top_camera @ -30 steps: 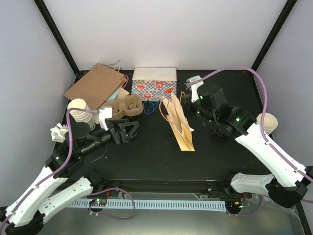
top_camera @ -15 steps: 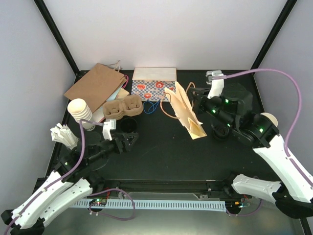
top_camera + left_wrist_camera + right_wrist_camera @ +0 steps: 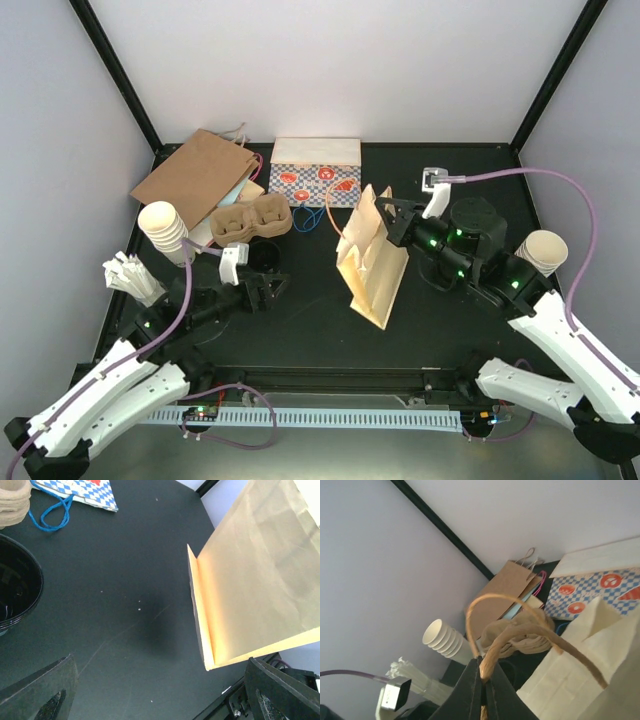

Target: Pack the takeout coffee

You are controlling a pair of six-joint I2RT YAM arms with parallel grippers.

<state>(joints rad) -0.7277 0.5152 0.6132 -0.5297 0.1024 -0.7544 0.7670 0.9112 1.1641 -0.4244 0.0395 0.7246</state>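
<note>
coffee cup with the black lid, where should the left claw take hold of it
Probably grip the coffee cup by its paper wall just under the lid, coming in level from the near side, where the open left claw is. The cup stands upright and round, and the cardboard carrier crowds its far side.

Lit brightly and evenly from overhead, against pale walls. Threw only soft, faint shadows from the tan paper bag onto the matte black table. Glowed warm orange along the bag's fold at 4 o'clock, left wrist view. Blurred to near-black on the close fingers at 6 o'clock, right wrist view.
</note>
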